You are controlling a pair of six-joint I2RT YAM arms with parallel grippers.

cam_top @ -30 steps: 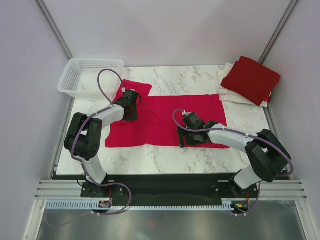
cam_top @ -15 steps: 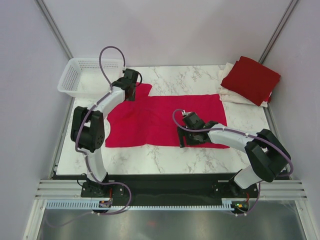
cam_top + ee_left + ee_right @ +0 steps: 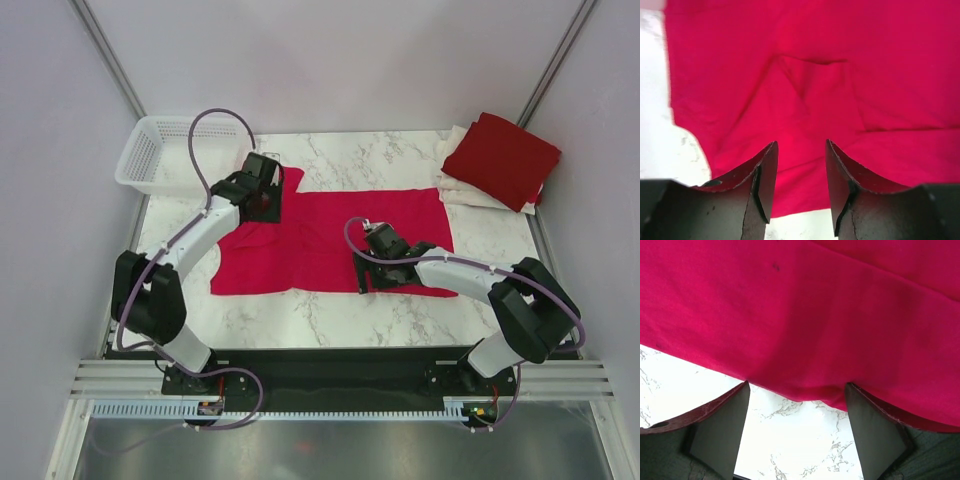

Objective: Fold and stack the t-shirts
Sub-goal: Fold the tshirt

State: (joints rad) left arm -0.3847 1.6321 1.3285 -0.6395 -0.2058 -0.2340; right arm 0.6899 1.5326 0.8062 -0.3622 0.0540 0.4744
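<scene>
Lying under left gripper: crimson t-shirt

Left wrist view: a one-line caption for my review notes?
Left gripper, jaws parted and empty, poised over the creased crimson t-shirt spread on the marble table.

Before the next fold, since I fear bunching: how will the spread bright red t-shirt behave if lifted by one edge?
The bright red t-shirt would probably droop limply, not lift flat: it lies creased, with a folded flap. Pushed, it likely bunches rather than slides across the marble table. It looks thin, so probably light.
</scene>
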